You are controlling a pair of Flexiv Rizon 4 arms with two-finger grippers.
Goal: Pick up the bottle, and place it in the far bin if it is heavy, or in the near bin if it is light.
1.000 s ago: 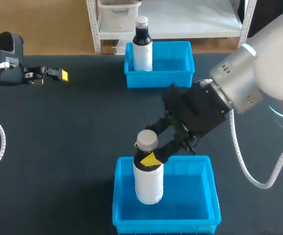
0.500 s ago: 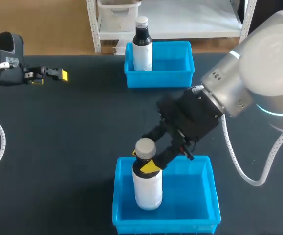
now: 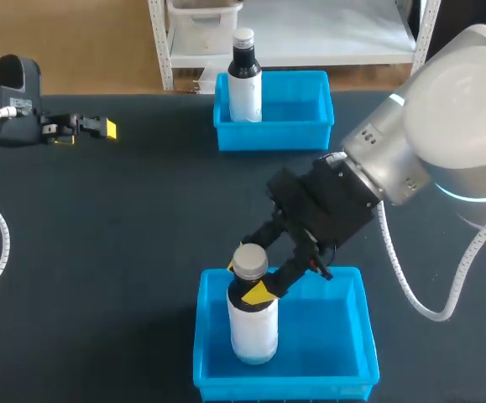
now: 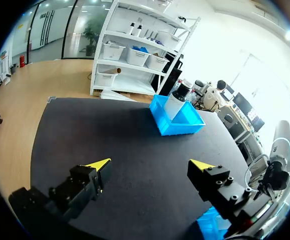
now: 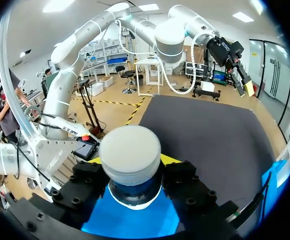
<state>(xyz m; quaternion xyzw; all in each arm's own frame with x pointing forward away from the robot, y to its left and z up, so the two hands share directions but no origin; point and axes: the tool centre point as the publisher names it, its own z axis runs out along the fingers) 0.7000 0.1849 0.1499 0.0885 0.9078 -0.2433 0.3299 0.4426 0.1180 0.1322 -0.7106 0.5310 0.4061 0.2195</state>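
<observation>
A white bottle (image 3: 253, 323) with a grey cap stands upright inside the near blue bin (image 3: 286, 387). My right gripper (image 3: 247, 281) comes in from the right and is opening around the bottle's neck just below the cap. In the right wrist view the bottle (image 5: 129, 150) sits between the black fingers (image 5: 87, 180), over the bin's blue floor (image 5: 129, 222). The far blue bin (image 3: 305, 134) stands at the table's back edge. My left gripper (image 3: 100, 128) hangs open and empty at the far left, well away from both bins; its wrist view shows the gripper (image 4: 150, 165) with tips wide apart.
A second bottle (image 3: 244, 84), white with a dark neck, stands in the left end of the far bin (image 4: 177, 120). Dark tabletop (image 3: 142, 218) lies open between the two bins and to the left.
My right arm has carried the bottle a little leftward and down into the near bin. The left arm has not moved.
</observation>
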